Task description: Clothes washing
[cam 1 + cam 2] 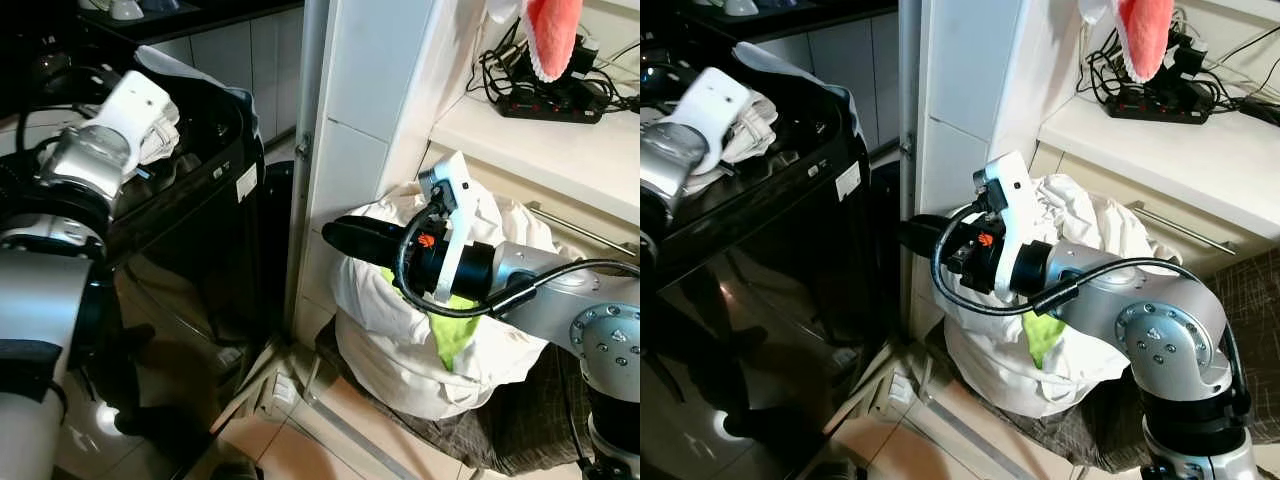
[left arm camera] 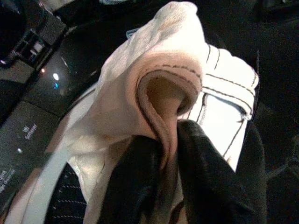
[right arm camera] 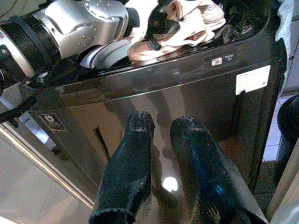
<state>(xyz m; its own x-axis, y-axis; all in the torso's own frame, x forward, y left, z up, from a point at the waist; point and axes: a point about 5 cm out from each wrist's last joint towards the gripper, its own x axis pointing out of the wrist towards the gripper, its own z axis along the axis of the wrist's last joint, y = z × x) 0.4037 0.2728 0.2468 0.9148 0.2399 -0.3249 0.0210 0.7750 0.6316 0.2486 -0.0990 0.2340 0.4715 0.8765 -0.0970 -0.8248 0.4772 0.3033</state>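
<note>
While the left pincer (image 2: pixel 163 186) clamps white cloth (image 2: pixel 154 88) over the washer (image 3: pixel 187 93) rim, the right pincer (image 3: pixel 161 140) hangs narrowly parted.

Washer (image 3: pixel 187 107) front is glossy dark panel, mirror-like, reflecting light and the fingers. White garment (image 2: pixel 154 84) is soft cloth with dark stitched seams, matt. Right gripper (image 3: pixel 168 154) fingers look matt black, slightly rough and scuffed. Arms are brushed silver metal, wrist covers smooth white plastic. Laundry bag (image 1: pixel 400 350) is crumpled white cloth, a lime-green cloth (image 1: pixel 455 335) in it. Floor tiles (image 1: pixel 300 440) are glossy.
</note>
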